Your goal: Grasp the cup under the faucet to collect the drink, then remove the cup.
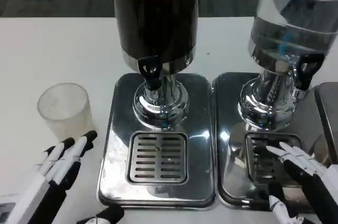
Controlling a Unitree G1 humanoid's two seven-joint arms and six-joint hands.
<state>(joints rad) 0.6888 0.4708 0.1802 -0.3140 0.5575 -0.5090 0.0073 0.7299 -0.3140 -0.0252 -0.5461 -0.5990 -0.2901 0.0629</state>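
Head view tells me nothing is done yet: the frosted plastic cup (64,109) stands empty on the white table (53,49) at left of frame, ungrasped. My left hand (59,167) hovers just below it, fingers extended, holding nothing; my right hand (301,174) lies released at lower right over the right drip grate (264,155). The dark-drink dispenser (156,12), its faucet (150,71) and the clear dispenser (296,18) stand to the right of the cup.
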